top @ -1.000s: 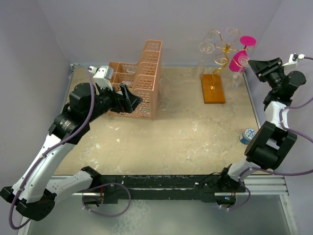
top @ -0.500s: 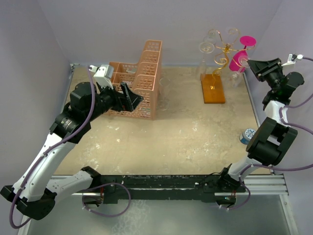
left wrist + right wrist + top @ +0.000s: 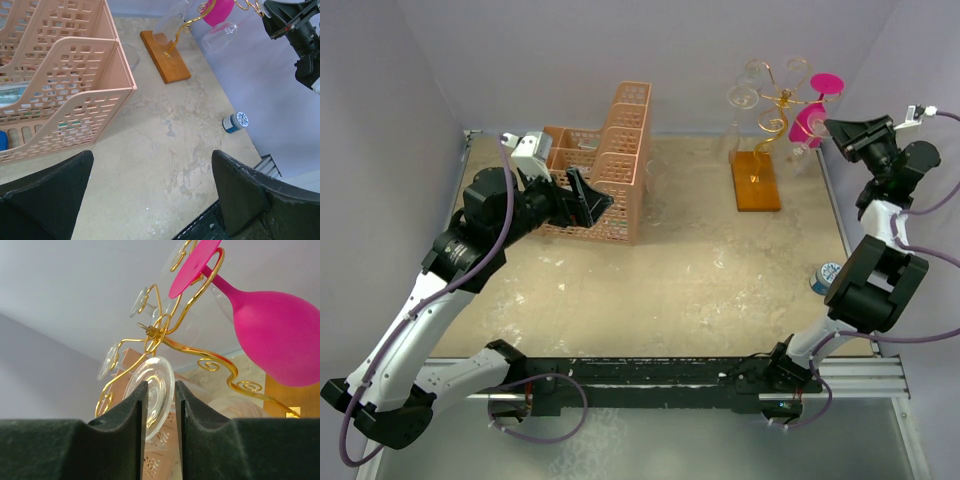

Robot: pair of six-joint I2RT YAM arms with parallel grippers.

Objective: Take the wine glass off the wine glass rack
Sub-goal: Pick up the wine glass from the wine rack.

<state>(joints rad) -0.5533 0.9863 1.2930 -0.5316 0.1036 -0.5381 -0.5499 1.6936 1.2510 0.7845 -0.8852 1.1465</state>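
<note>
The wine glass rack [image 3: 783,98] is a gold wire stand on an orange base [image 3: 756,180] at the back right. A pink wine glass [image 3: 810,122] hangs upside down from it, beside several clear ones. My right gripper [image 3: 832,126] is raised next to the pink glass's bowl. In the right wrist view its jaws [image 3: 161,386] stand a narrow gap apart, and a clear glass's foot [image 3: 162,371] on a gold arm shows through the gap, behind the fingers. The pink glass [image 3: 280,335] is upper right of it. My left gripper [image 3: 590,205] is wide open and empty [image 3: 152,155].
A peach lattice basket [image 3: 605,165] stands at the back left, right beside my left gripper [image 3: 55,75]. A small blue-and-white jar [image 3: 826,277] lies near the right edge [image 3: 234,122]. The purple walls stand close behind and to the right of the rack.
My right gripper has stayed almost in place by the rack. The left arm has barely moved.
</note>
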